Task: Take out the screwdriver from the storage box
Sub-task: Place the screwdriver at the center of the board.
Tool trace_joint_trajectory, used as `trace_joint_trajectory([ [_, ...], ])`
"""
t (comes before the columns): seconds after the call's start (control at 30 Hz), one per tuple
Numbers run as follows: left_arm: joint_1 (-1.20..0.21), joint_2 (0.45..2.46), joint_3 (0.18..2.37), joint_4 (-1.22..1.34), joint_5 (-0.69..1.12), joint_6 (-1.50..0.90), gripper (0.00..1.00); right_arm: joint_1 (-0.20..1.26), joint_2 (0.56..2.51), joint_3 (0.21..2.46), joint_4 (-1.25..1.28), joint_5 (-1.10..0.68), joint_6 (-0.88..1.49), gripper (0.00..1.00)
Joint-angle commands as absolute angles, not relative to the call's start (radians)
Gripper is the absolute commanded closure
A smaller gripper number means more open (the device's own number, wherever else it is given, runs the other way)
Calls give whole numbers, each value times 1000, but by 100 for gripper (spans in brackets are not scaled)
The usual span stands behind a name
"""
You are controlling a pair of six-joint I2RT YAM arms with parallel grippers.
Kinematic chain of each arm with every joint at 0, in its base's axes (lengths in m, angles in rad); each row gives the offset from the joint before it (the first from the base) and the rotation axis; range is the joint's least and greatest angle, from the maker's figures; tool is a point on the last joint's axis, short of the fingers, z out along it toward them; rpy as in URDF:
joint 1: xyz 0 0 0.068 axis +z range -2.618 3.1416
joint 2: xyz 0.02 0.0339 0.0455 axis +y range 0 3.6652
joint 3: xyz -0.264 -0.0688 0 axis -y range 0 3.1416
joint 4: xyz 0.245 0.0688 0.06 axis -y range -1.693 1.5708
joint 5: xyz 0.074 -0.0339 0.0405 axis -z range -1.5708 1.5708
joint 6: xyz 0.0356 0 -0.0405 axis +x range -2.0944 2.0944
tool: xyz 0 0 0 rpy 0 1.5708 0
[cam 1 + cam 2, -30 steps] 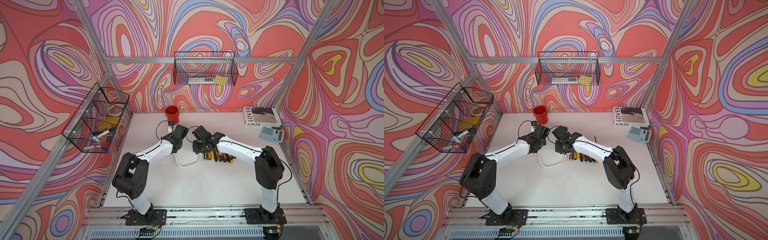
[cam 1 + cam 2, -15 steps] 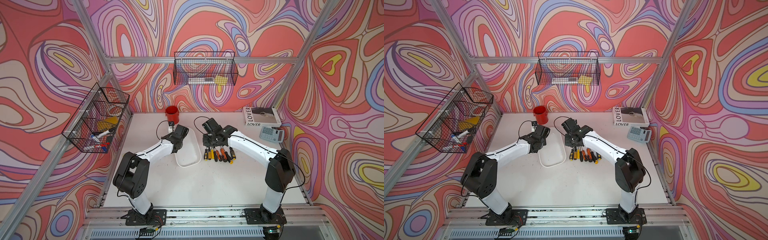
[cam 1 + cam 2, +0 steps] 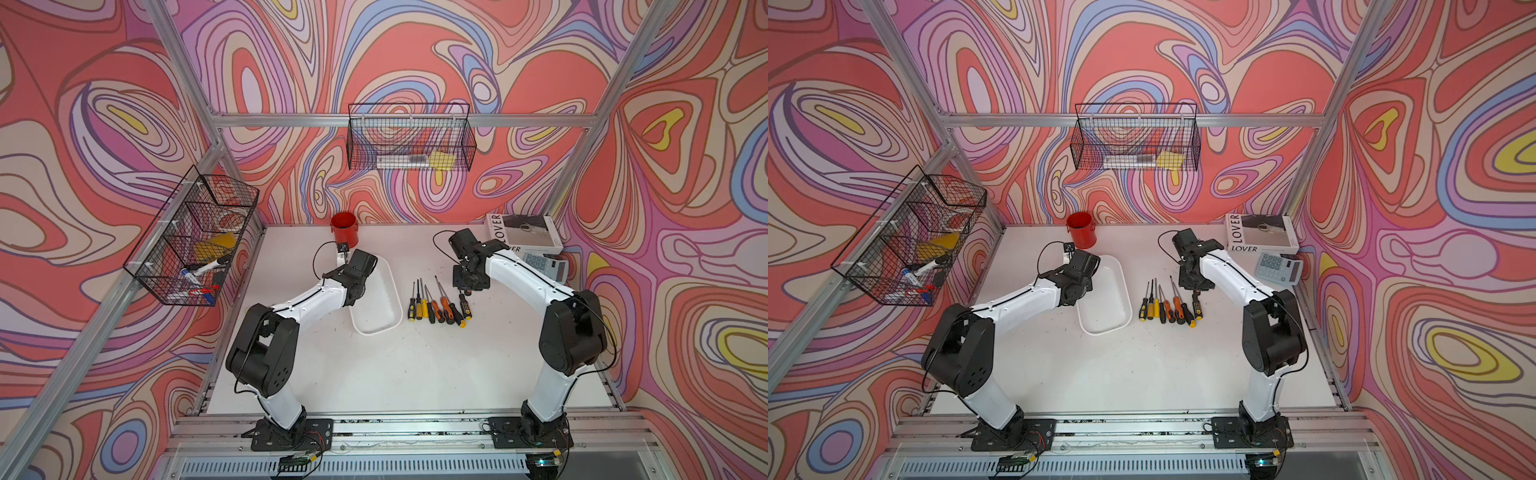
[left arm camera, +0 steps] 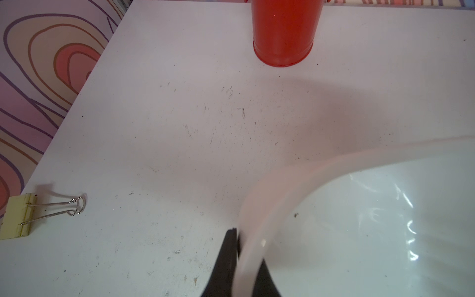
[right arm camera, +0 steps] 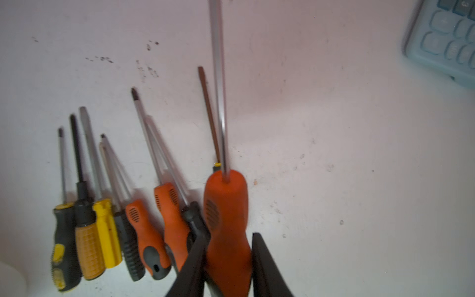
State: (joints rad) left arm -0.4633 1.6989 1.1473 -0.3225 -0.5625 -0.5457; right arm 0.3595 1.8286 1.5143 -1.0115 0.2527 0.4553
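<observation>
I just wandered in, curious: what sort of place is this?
Most likely a robot test booth: a left arm and right arm mounted on a rail along a white table, an aluminium frame holding patterned wall panels, and staged props such as a row of screwdrivers.

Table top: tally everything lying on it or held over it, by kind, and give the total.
Screwdrivers lying in a row: 8
Orange-handled screwdriver in the right gripper: 1
White storage box: 1
Red cup: 1
Book: 1
Calculator: 1
Yellow binder clip: 1
Total: 14
</observation>
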Motion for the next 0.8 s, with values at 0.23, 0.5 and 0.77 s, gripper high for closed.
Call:
trace_joint_trajectory([
  [0.23, -459, 1716, 1165, -385, -576, -509, 100, 278, 1925, 1451, -1018, 323, 376, 100],
  [0.5, -452, 1767, 1204, -423, -520, -494, 100, 256, 2001, 1388, -915, 251, 375, 100],
  [0.77, -448, 1787, 1212, -434, -508, -494, 100, 256, 2018, 1362, -878, 127, 374, 100],
])
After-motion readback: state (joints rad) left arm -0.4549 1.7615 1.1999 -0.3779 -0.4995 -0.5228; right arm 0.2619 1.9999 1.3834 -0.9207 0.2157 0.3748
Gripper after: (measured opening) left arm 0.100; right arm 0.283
